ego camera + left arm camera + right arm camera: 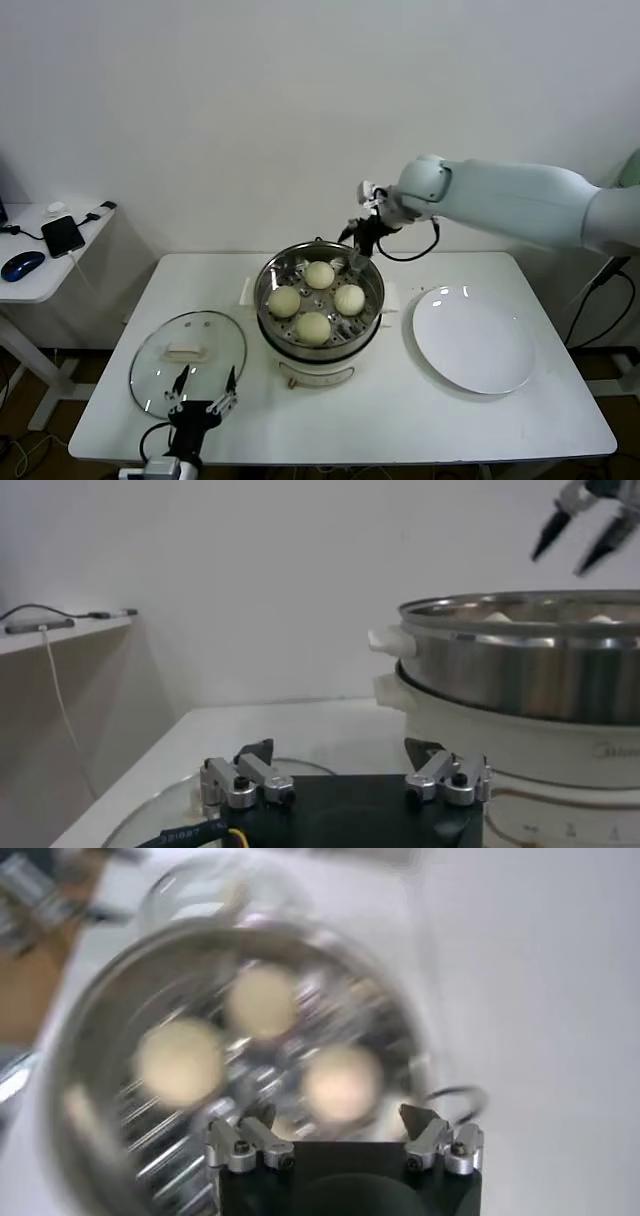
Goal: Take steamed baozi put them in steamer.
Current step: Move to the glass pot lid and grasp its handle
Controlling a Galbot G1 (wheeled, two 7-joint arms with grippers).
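Note:
Several cream-white steamed baozi (319,274) lie on the perforated tray inside the steel steamer (268,322) at the table's middle. My right gripper (358,243) hangs open and empty just above the steamer's far right rim. In the right wrist view its fingers (335,1113) stand wide apart over the baozi (342,1081) and the steamer (80,1048). My left gripper (205,380) rests open near the table's front left, over the glass lid. The left wrist view shows those jaws (340,748) spread with nothing between them, the steamer (520,650) ahead and the right gripper (580,535) above it.
A round glass lid (190,345) with a white handle lies left of the steamer. A bare white plate (472,340) sits to the steamer's right. A side table (40,270) at far left holds a phone and a mouse. The wall stands close behind.

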